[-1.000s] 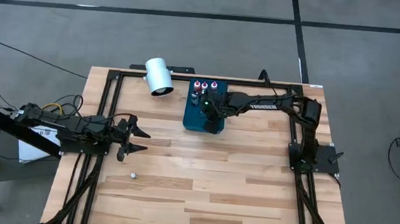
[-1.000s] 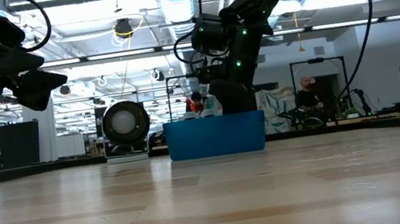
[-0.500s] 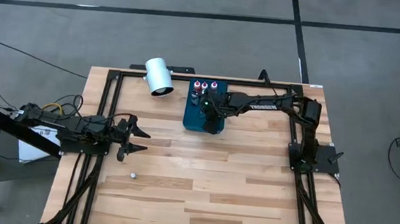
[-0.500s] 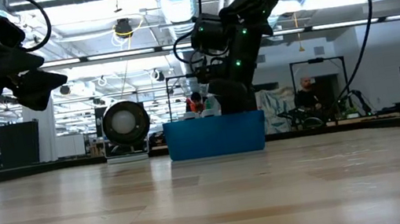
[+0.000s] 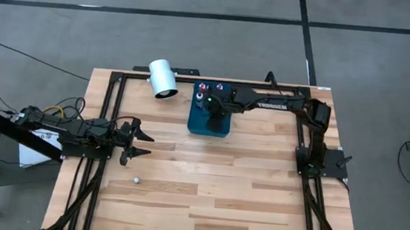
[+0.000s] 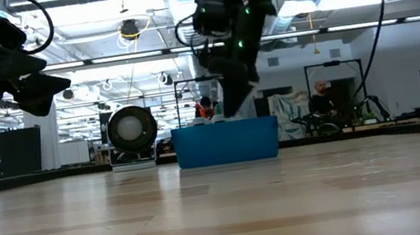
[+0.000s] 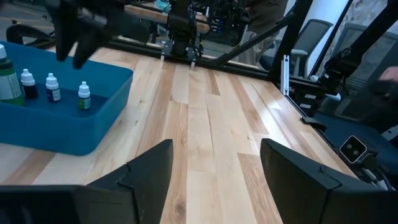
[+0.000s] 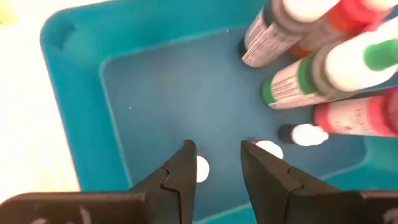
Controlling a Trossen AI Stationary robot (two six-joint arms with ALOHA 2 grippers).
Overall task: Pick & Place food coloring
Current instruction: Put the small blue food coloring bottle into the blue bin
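So your right gripper point(image 8: 216, 163) sits above the blue tray point(image 5: 209, 123), which stands at the far middle of the table point(image 5: 206, 189). Its fingers point(image 8: 180, 168) stand a narrow gap apart with nothing between them; you see bare tray floor through the gap in the right wrist view.

Food coloring: the bottles are all in the tray. The right wrist view shows large bottles point(image 8: 323, 68) with red, green and dark bodies leaning together at one corner, and three small dropper bottles point(image 8: 306, 134) seen from above as white caps on the floor just under the fingers. The left wrist view shows the same three small droppers point(image 7: 52, 87) upright in a row (white tips, dark and green bodies) next to a bigger green bottle point(image 7: 7, 79).

One small white object point(image 5: 136, 178) lies loose on the wood near your left arm, well apart from the tray; you can't tell what it is from here.

Your left gripper point(image 5: 137, 142) hangs at the table's left side, fingers point(image 7: 149, 171) spread wide, empty.

A white cylinder point(image 5: 163, 78) lies on its side just left of the tray at the far edge. A person point(image 6: 322, 99) shows in the room behind.
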